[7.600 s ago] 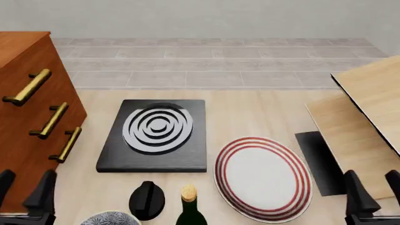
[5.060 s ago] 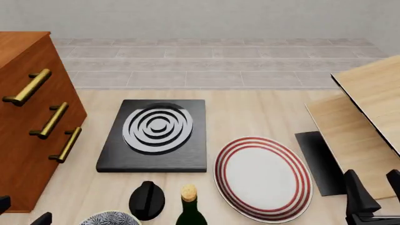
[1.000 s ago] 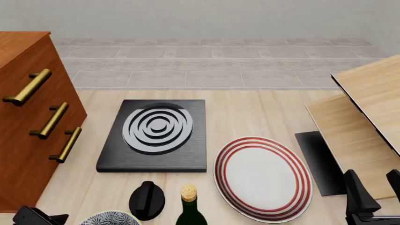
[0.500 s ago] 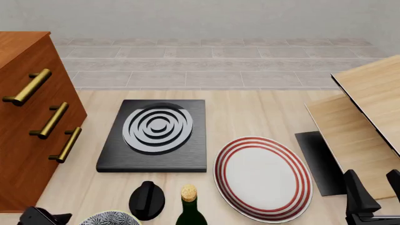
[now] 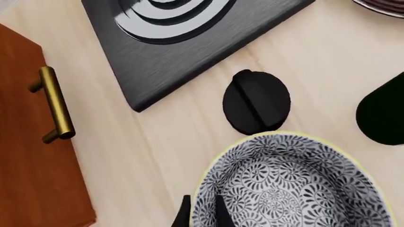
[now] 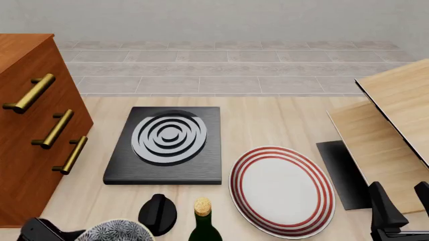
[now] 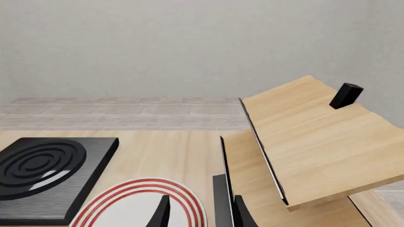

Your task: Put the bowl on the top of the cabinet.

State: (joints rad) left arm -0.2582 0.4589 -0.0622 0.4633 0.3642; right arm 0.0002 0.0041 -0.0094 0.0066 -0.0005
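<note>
While left jaws (image 5: 200, 213) pinch the bowl (image 5: 290, 184) rim, right jaws (image 7: 200, 210) spread beside plate (image 7: 136, 205).

At the near left corner of the table (image 6: 268, 118), the bowl (image 6: 115, 230) is seen beside the left gripper (image 6: 41, 232), apparently gripped at its rim.
</note>
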